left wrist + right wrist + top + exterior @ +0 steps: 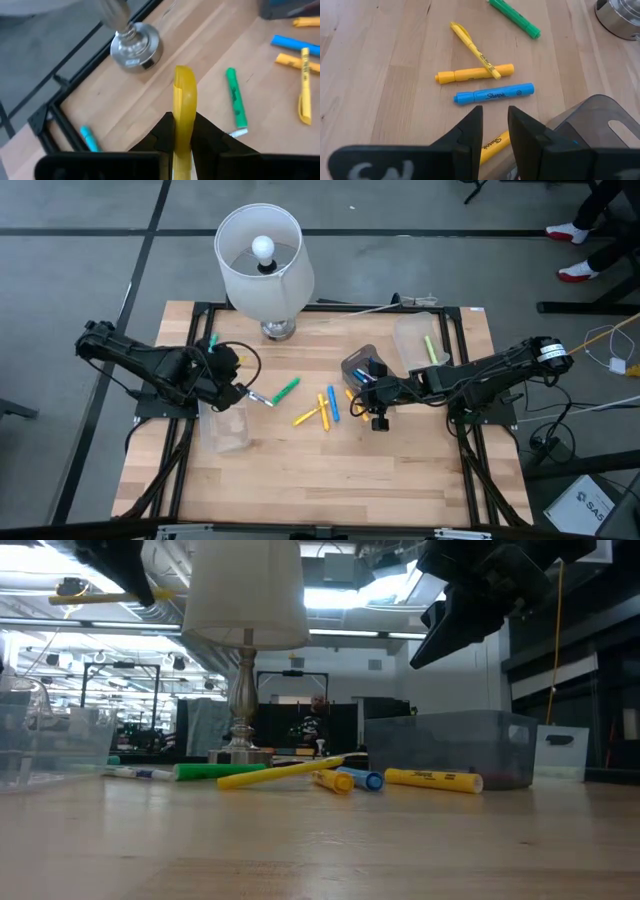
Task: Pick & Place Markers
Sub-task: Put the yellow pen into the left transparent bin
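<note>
Above the table's left edge [130, 470], left jaws [183, 131] grip yellow marker [184, 100].

The table [300, 470] is showing pale wood with a smooth, lightly grained, matt top. The lamp [262, 255] on it is wearing a white cloth-like shade, and its base [135, 45] is gleaming as polished, shiny metal. Near that base, the markers [494, 94] are looking like smooth coloured plastic with a slight sheen. The smoky bin [600, 125] beside the blue marker is looking like translucent plastic. The left gripper [184, 135] is looking like matt black plastic, pinching a glossy yellow marker [184, 100].
</note>
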